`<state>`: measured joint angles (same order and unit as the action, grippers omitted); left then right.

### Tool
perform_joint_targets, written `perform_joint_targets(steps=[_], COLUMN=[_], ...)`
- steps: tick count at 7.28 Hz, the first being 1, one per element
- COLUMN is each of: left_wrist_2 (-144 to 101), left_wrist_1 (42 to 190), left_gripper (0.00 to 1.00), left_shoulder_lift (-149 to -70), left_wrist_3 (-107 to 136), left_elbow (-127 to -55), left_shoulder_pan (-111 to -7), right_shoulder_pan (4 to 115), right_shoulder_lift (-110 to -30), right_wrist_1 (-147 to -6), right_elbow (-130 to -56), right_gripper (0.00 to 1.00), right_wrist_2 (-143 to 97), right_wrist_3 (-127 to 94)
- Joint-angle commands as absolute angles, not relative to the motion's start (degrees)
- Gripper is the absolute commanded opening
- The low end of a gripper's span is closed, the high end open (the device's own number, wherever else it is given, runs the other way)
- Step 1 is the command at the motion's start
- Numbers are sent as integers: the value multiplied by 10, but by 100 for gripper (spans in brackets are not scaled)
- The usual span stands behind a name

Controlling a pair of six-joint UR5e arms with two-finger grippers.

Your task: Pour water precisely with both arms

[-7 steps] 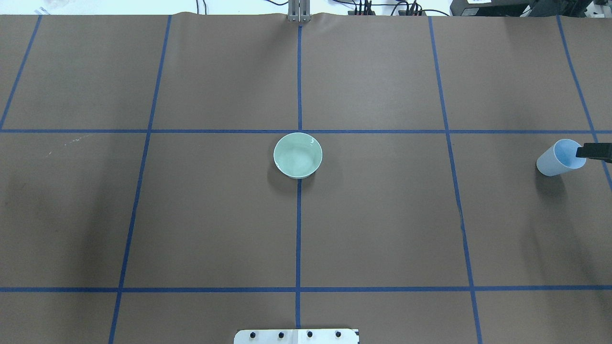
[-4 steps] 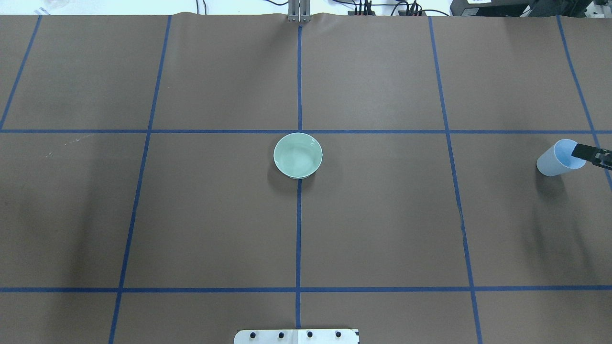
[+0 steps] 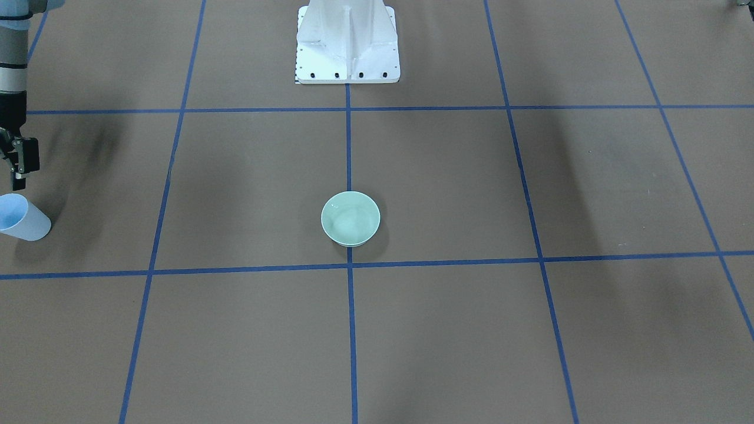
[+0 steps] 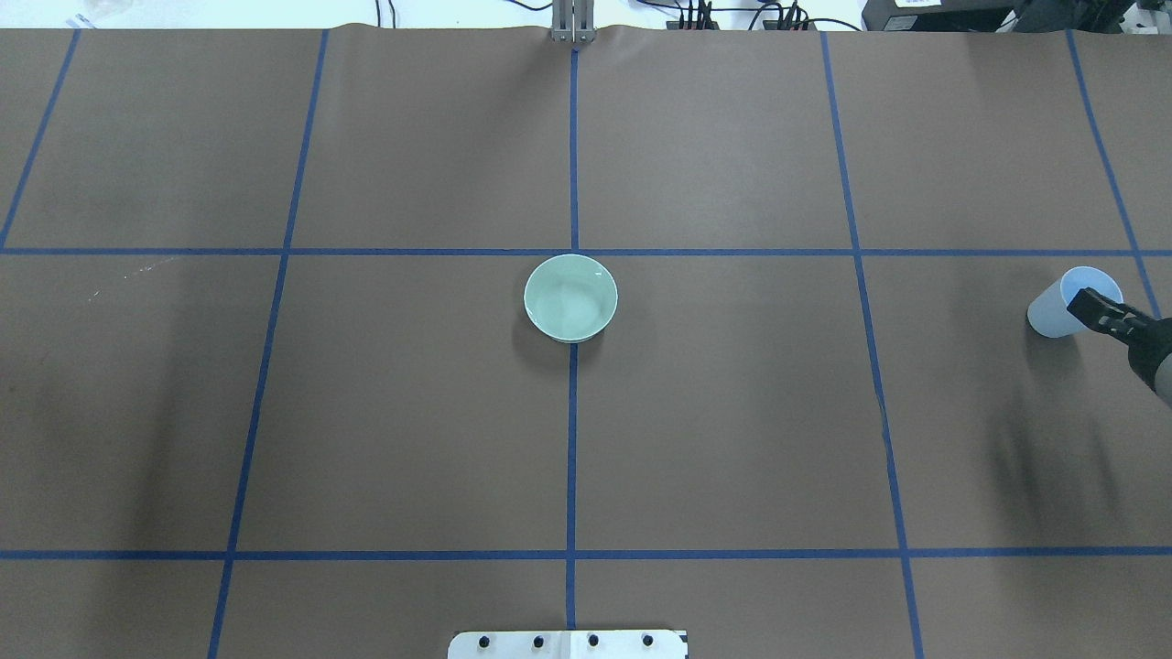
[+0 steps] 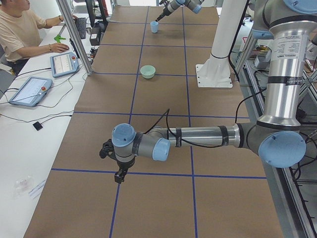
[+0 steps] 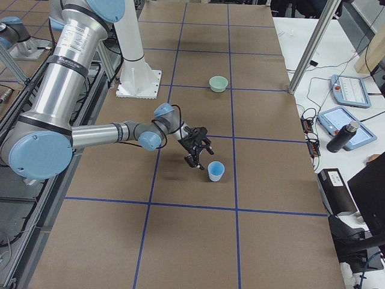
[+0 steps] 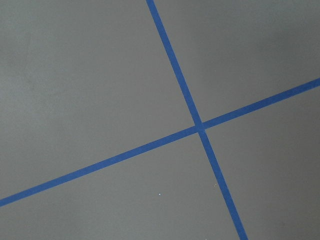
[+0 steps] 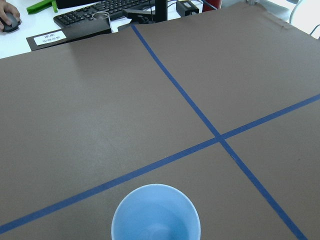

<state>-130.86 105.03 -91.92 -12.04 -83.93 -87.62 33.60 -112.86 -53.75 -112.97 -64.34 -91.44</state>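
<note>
Right jaws spread, empty, near blue cup (image 4: pixel 1049 316), left jaws impossible to judge, desk label (image 8: pixel 49 37) unreadable.

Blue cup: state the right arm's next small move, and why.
Probably lower the right claw around the blue cup and grip it. The cup stands upright on the table, untouched, with the claw hovering just beside and above it; the green bowl sits at the centre.
</note>
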Motion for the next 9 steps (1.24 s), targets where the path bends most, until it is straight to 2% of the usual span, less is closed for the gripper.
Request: perform_joint_targets(steps=[1,3,4,7,9], left_wrist_2=[-1309,-1309,-1309,-1310,-1310], left_wrist_1=[1050,1050,1050,1050,1050], left_gripper=[100,100,100,100,100], left_shoulder_lift=[-918,-918,-919,-919,-919], left_wrist_3=[-120,-120,-120,-120,-120], left_elbow=[-839,-839,-839,-840,-841], left_shoulder_pan=[-876,-876,-876,-876,-876], right_shoulder_pan=[278,254,251,248,250], right_shoulder_lift=[-1114,-1076,-1057,-1049,-999], right_wrist_1=[-607,-683,-696,-698,-698], right_elbow=[-1129,-1116,-1081,-1043,-992], right_gripper=[100,100,100,100,100], right_wrist_2=[-564,-526,-512,-494,-493], right_wrist_3=[-960,-990,-999,-1044,-1044])
